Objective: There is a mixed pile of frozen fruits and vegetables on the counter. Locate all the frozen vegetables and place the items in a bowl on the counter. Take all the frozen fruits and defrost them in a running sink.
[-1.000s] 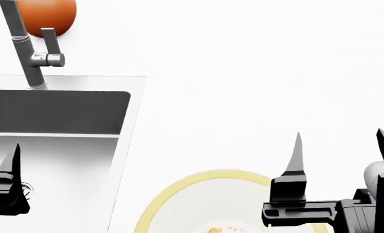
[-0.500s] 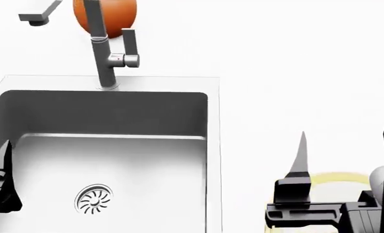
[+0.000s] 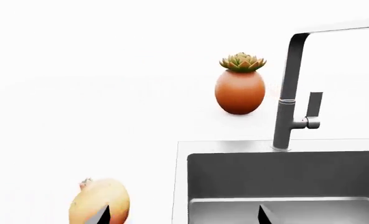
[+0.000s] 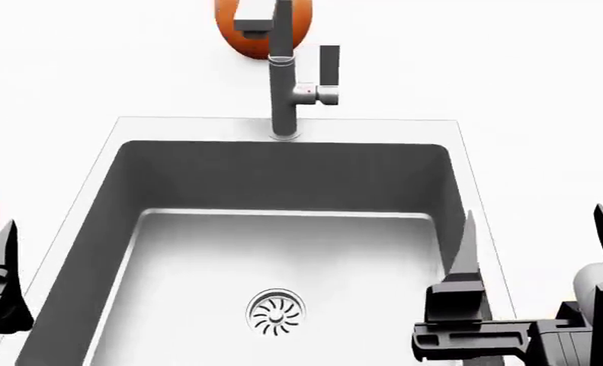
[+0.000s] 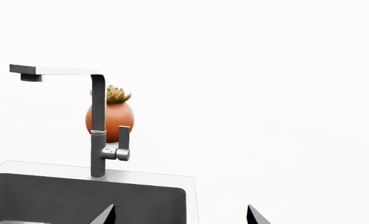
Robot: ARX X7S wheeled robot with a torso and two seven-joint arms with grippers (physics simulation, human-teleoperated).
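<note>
The view has swung left since a moment ago: the rectangular grey steel sink (image 4: 280,252) now fills the middle of the head view, its round drain (image 4: 277,312) near the front, and the yellow-rimmed bowl has slipped out of sight. The upright grey faucet (image 4: 283,84) stands at the back rim, lever handle on its right, spout reaching forward over the basin. A round yellow-to-red pomegranate (image 3: 100,203) sits on the smooth white counter (image 4: 545,114) just left of the sink, crown tip pointing up and back. An orange pot with a succulent (image 3: 240,86) stands behind the faucet. The left gripper (image 3: 181,215) and right gripper (image 4: 540,244) both hang wide apart, empty.
</note>
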